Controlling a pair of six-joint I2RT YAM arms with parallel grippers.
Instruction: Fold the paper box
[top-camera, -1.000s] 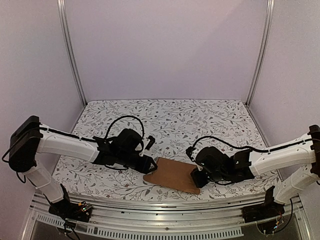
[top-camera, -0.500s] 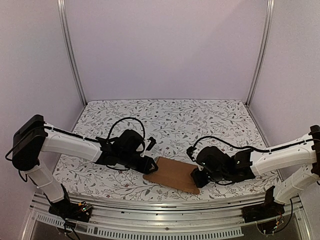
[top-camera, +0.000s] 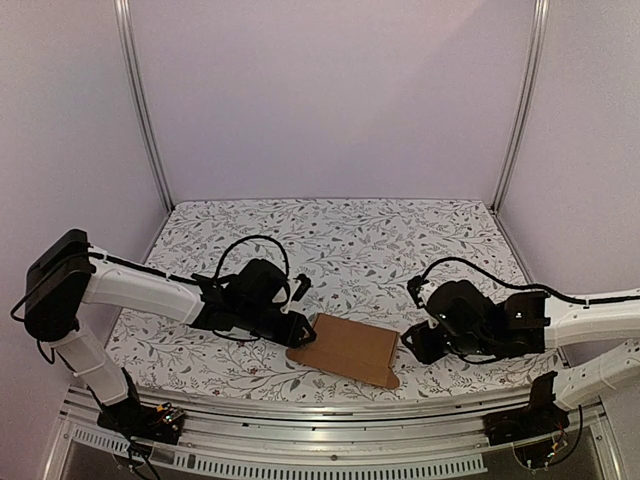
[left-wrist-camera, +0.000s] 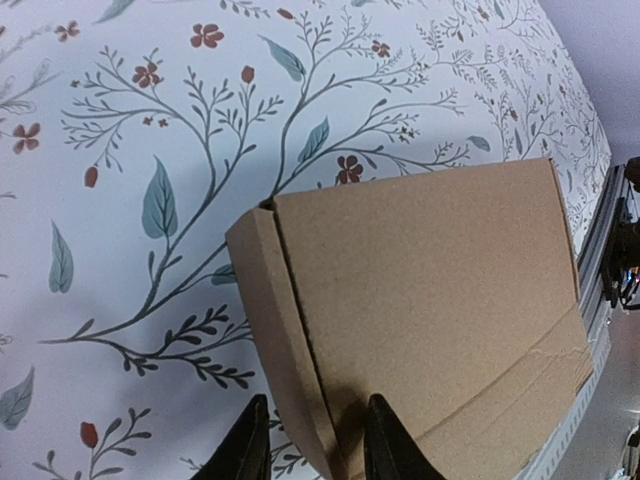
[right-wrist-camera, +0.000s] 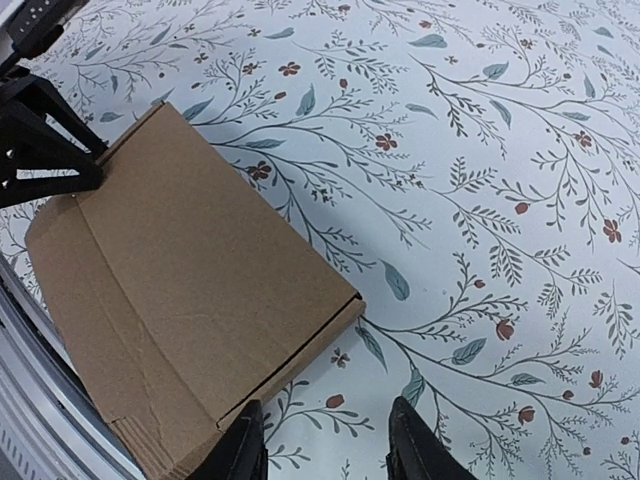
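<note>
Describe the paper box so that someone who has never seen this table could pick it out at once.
On the flower-patterned table cover, look near the front edge, between the two black grippers. The paper box lies there, a flat piece of cardboard, one edge between the jaws of the left gripper, the right gripper just clear of it. It is the only plain brown thing there.

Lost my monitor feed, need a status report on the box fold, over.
Left end effector astride edge of paper box, grip unconfirmed. Right end effector open, apart from box. Box flat on table. No obstacles visible.
</note>
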